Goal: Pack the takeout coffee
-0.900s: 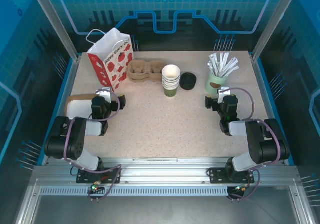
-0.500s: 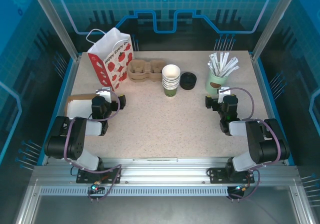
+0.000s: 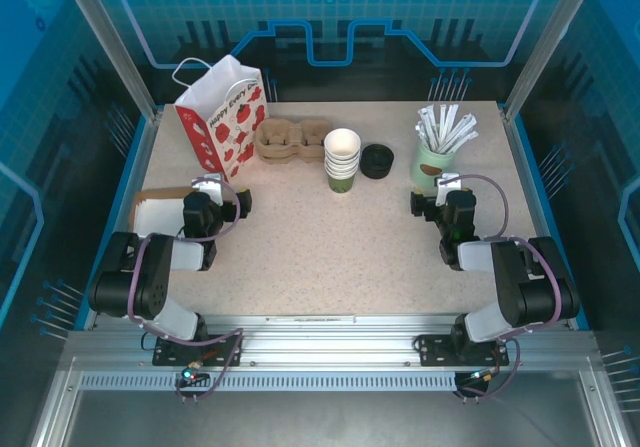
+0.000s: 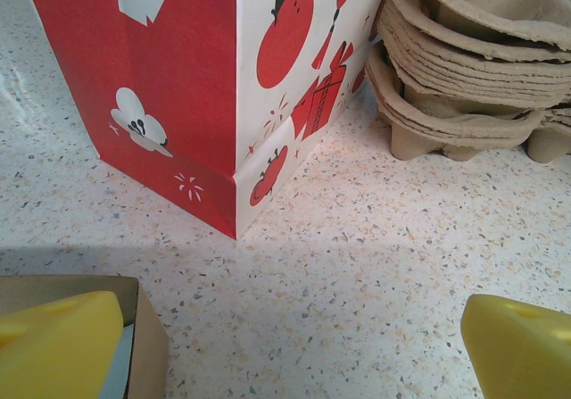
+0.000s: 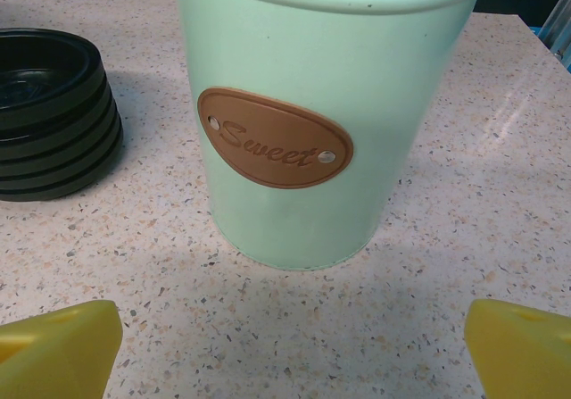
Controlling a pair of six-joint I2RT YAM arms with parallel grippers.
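nothing has shifted since the earlier frame; both arms stay parked at the near edge; the left gripper [image 4: 290, 345] is spread wide before the red-and-white bag [image 4: 178, 87]; the right gripper [image 5: 290, 350] is spread wide before the green pot [image 5: 303, 122]; the stack of cups [image 3: 341, 159] stands open-topped at the middle back of the table [image 3: 330, 252], the black lids [image 3: 376, 161] just right of it, perhaps touching.

Speckled beige table [image 3: 330, 257] inside blue translucent walls [image 3: 330, 17], aluminium frame [image 3: 320, 352].
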